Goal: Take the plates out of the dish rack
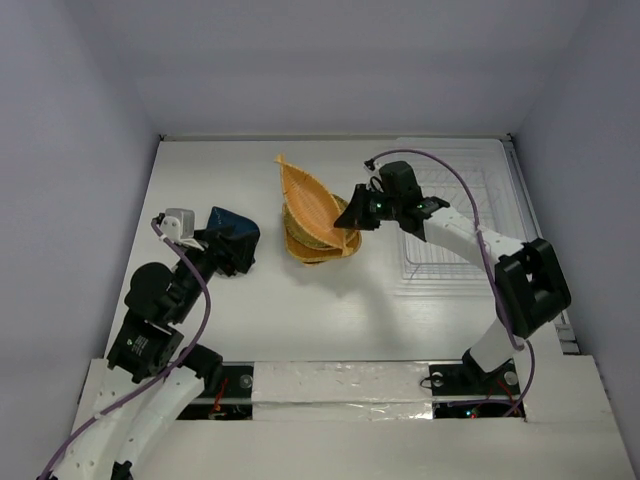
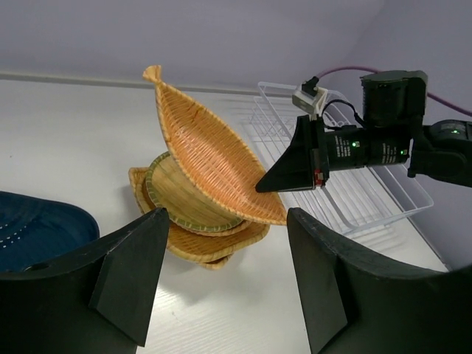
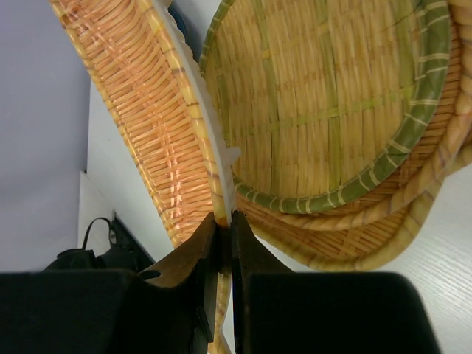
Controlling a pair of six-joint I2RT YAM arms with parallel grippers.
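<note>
My right gripper (image 1: 352, 213) is shut on the rim of an orange-tan woven plate (image 1: 310, 200) and holds it tilted on edge over a stack of woven plates (image 1: 318, 245) on the table. The wrist view shows its jaws pinching the rim (image 3: 223, 221), with the green-rimmed round plate (image 3: 332, 103) on top of the stack. The clear dish rack (image 1: 450, 225) stands to the right, with no plate visible in it. The dark blue plate (image 1: 232, 232) lies at the left by my left gripper (image 1: 235, 262), which is open and empty (image 2: 221, 280).
The right arm (image 1: 470, 240) reaches across the rack. A purple cable (image 1: 455, 180) loops above it. The table's far edge meets the back wall (image 1: 330, 138). White tape (image 1: 340, 385) lines the near edge.
</note>
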